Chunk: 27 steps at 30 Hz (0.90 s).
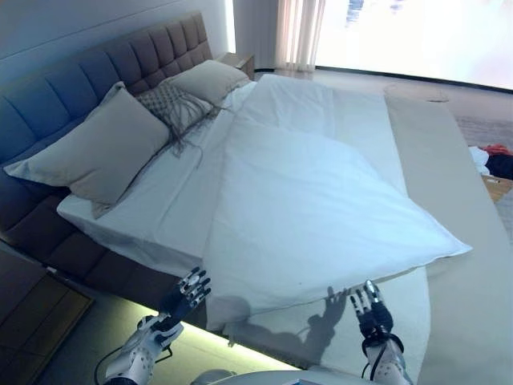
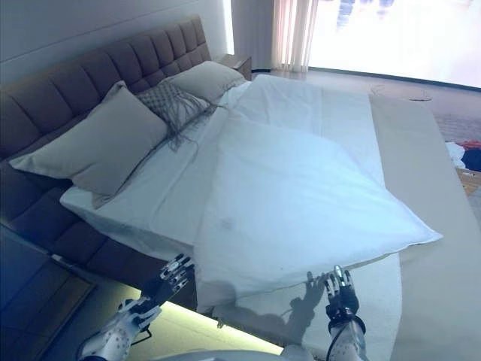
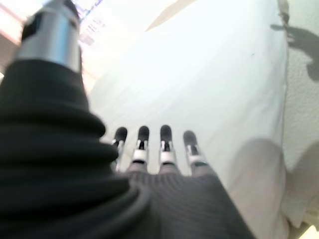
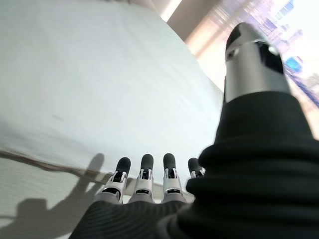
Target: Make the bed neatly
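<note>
left hand (image 1: 186,293): low at the near left, beside the near edge of the bed, fingers straight and spread, holding nothing; in its wrist view the fingers (image 3: 143,142) line up straight toward the white cover.

right hand (image 1: 371,309): low at the near right, raised over the near strip of the bed, fingers straight and slightly fanned, holding nothing; its shadow falls on the fabric just to its left.

textured underlay (image 1: 401,309): pale, finely patterned surface showing along the near edge of the bed, under the right hand.

duvet (image 1: 321,216): white, lying skewed across the middle of the bed; its near edge lies across the top of the bed between the two hands, one corner (image 1: 463,250) juts out to the right over the beige strip.

sheet (image 1: 176,200): white, bare to the left of the duvet, running from the near left corner of the mattress up to the pillows.

beige cover (image 1: 449,184): long band along the right side of the bed, reaching from near to far.

large pillow (image 1: 100,152): beige, propped against the headboard at the left, tilted.

patterned cushion (image 1: 175,104): small, with loose fringe, between the two plain pillows.

far pillow (image 1: 210,80): beige, lying past the cushion near the far end of the headboard.

headboard (image 1: 88,72): dark, tufted, along the left of the bed.

curtain (image 1: 298,32): pale, at the far wall beside a bright window.

clothes (image 1: 497,160): red and dark items at the far right edge.
</note>
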Tool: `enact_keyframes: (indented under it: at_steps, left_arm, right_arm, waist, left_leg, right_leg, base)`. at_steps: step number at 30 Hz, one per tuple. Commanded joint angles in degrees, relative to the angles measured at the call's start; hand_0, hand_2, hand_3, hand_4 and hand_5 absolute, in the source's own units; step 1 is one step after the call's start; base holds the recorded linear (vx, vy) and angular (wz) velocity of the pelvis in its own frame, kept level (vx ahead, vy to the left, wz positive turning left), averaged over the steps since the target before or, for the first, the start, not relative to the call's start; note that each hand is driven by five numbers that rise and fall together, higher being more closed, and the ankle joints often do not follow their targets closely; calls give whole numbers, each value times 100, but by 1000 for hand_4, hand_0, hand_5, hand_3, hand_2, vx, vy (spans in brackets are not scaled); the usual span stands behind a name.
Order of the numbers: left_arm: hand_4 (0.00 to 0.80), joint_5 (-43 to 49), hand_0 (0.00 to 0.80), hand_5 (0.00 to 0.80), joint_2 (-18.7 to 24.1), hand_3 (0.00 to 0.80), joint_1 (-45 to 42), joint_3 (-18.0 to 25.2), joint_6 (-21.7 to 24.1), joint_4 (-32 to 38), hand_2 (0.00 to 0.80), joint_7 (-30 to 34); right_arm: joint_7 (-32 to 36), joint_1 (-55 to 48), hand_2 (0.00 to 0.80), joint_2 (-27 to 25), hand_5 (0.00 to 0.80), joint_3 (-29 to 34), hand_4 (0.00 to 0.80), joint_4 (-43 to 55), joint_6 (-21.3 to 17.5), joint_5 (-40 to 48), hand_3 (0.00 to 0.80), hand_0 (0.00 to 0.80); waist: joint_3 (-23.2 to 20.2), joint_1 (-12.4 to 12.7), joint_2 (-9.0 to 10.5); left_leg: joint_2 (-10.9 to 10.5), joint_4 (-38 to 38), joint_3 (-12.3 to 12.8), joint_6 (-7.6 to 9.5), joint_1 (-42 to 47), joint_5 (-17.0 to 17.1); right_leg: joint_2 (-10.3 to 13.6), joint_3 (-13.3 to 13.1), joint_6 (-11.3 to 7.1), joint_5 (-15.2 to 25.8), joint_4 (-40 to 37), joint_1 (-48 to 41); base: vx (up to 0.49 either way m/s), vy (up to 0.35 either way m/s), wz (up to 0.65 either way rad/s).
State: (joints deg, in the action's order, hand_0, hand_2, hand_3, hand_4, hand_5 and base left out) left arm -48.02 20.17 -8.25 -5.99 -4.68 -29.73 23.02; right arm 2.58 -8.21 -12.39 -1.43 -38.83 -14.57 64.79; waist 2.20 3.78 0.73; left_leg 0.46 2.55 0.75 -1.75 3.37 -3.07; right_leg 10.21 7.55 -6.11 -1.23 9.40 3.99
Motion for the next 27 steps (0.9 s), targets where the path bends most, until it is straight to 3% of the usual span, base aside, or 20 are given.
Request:
enact_keyframes:
  at_steps: [1,7,9,11,13,14,16,20,22,23,25,27]
  left_arm:
    - [0,-19,0,0,78,0,314,191,302,188,0,149]
    - [0,149,0,0,34,0,491,182,299,115,0,54]
    - [0,216,0,0,41,0,453,206,331,104,0,110]
    - [0,186,0,0,36,0,350,261,261,134,0,224]
    - [0,110,0,0,29,0,341,279,162,152,0,357]
    - [0,123,0,0,-5,0,388,218,150,183,0,393]
    - [0,103,0,0,-23,0,517,56,196,124,0,395]
    - [0,281,0,0,98,0,636,-48,105,26,0,542]
    - [0,229,0,0,243,0,517,-45,63,64,0,610]
    - [0,152,0,0,361,0,450,-20,31,134,0,655]
    - [0,-106,0,0,592,0,629,-215,166,323,0,495]
    - [0,-468,0,0,812,0,1088,-472,500,294,0,368]
  right_arm:
    - [-8,263,0,-74,0,209,0,217,-59,51,0,0]
    - [-29,300,0,-224,0,284,0,-125,421,393,0,0]
    - [82,350,0,-286,0,232,0,-62,667,574,0,0]
    - [65,335,0,-293,0,209,0,110,903,1044,0,0]
    - [232,385,0,-356,0,336,0,-55,1063,1573,0,0]
    - [506,519,0,-398,0,465,0,-332,1119,1838,0,0]
    - [906,765,0,-518,0,610,0,-757,1168,2079,0,0]
    - [1191,962,0,-782,0,1055,0,-1273,1276,2228,0,0]
    - [1321,851,0,-762,0,1302,0,-1417,1334,2108,0,0]
    - [1379,817,0,-728,0,1414,0,-1474,1348,2019,0,0]
    - [1563,1074,0,-819,0,1473,0,-1672,1363,2161,0,0]
    - [1785,1623,0,-1091,0,1435,0,-1992,1407,2441,0,0]
  waist:
    - [10,-48,50]
    - [24,-30,133]
    - [61,-50,178]
    - [160,-20,135]
    - [257,55,20]
    - [332,145,-94]
    - [440,228,-233]
    - [564,263,-303]
    - [690,205,-258]
    - [766,176,-211]
    - [999,121,-100]
    - [1306,64,-152]
  left_leg:
    - [-311,142,-226,253,-128,-5]
    - [133,280,9,18,-223,15]
    - [275,690,179,-70,-289,-66]
    - [504,1142,287,-213,-520,276]
    - [676,1111,150,-359,-701,652]
    - [794,915,-19,-457,-870,890]
    - [879,688,-169,-524,-1059,1013]
    - [570,863,-61,-374,-1116,429]
    - [364,1034,-29,-240,-1044,228]
    - [327,1109,28,-217,-991,147]
    - [389,1431,29,-319,-1264,-46]
    - [508,1750,-131,-328,-1815,-164]
  right_leg:
    - [269,-179,-351,969,-281,11]
    - [-22,46,-295,542,-490,-290]
    - [-65,153,-219,449,-457,-331]
    - [-145,291,-91,339,-393,-414]
    - [-142,386,-57,296,-333,-443]
    - [-77,425,-76,238,-297,-446]
    - [69,460,-103,110,-176,-405]
    - [587,499,-311,-126,789,-63]
    - [865,353,-478,331,1582,357]
    - [1034,289,-556,544,1543,554]
    - [1206,140,-670,930,619,752]
    - [1169,-146,-686,1097,250,1099]
  base:
    - [126,-177,5]
    - [79,-218,8]
    - [64,-152,13]
    - [68,-36,15]
    - [51,115,22]
    - [40,194,25]
    - [45,271,13]
    - [135,268,17]
    - [241,125,19]
    - [166,-112,8]
    - [-109,-323,-3]
    - [-408,-281,17]
